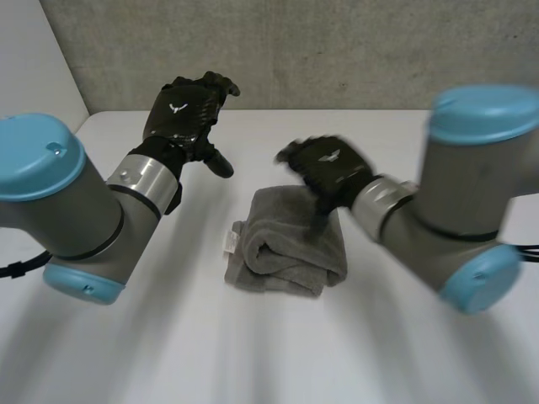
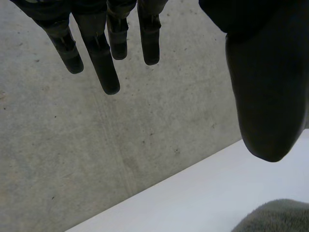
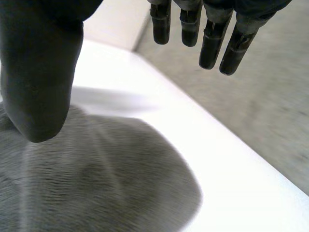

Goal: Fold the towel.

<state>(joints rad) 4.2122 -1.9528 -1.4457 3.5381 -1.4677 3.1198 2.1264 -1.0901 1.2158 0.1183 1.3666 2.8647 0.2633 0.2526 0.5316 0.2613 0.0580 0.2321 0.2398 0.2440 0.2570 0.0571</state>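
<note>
Tabletop (image 1: 168, 353) in white, viewed from above, with two robot arms reaching over it toward a grey concrete wall (image 1: 337, 42). At the left, the left arm (image 1: 59, 202) slants up to the left hand (image 1: 184, 114), which is raised above the far part of the tabletop, well apart from the cloth. In the left wrist view its fingers (image 2: 106, 72) hang straight and spread, with the thumb (image 2: 265, 96) set wide of them; it holds nothing. In the middle lies the grey towel (image 1: 286, 248), already folded into a thick, compact bundle with a rounded roll along one side and a small white label (image 1: 229, 244) sticking out of its left edge. To the right, the right hand (image 1: 330, 168) hovers over the far edge of the towel, at the end of the right arm (image 1: 472, 185). In the right wrist view its fingers (image 3: 212, 48) are straight and parted from the thumb (image 3: 38, 87), with the towel's pile lying under the thumb; whether it touches the cloth I cannot tell. The fold looks close to finished. The main risk, as I judge it, is the right hand catching the top layer if it sweeps low, which would drag the roll open or skew the bundle, since the left hand is too far away to steady it.
</note>
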